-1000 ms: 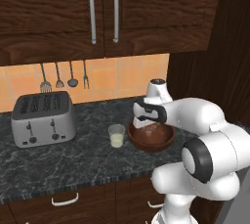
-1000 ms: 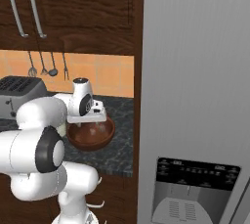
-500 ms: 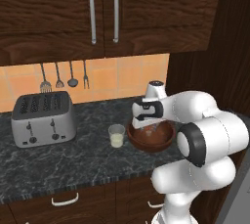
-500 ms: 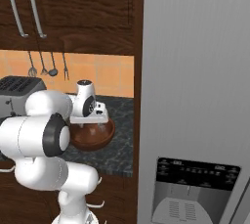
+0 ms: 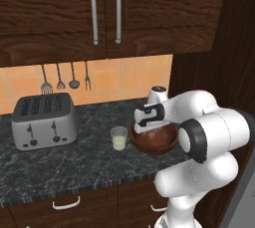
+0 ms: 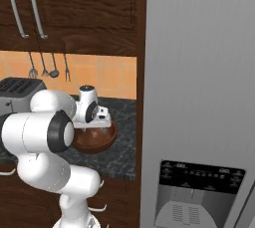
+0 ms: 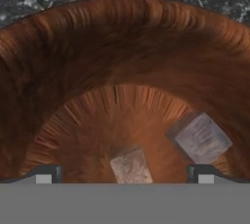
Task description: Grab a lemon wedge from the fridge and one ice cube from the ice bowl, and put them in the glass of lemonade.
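Note:
The reddish-brown ice bowl (image 5: pixel 155 142) (image 6: pixel 94 141) (image 7: pixel 122 47) stands on the dark counter, right of the glass of lemonade (image 5: pixel 118 138). My gripper (image 5: pixel 149 130) (image 6: pixel 94 128) (image 7: pixel 124 175) points down into the bowl, open, holding nothing. One ice cube (image 7: pixel 130 166) lies on the bowl's bottom between my fingertips (image 7: pixel 46 174). A second ice cube (image 7: pixel 201 138) lies just above the right fingertip. The grey fridge (image 6: pixel 199 87) stands to the right with its doors shut. The lemon wedge is hidden.
A silver toaster (image 5: pixel 44 120) sits at the counter's left end. Utensils (image 5: pixel 64 78) hang on the orange tile wall above it. Dark wood cabinets (image 5: pixel 104 13) with long handles hang overhead. A black dispenser panel (image 6: pixel 199 192) is low on the fridge door.
The hand has sunk a little lower over the bowl and drifted slightly left, while the elbow has swung outward. The jaws stay open.

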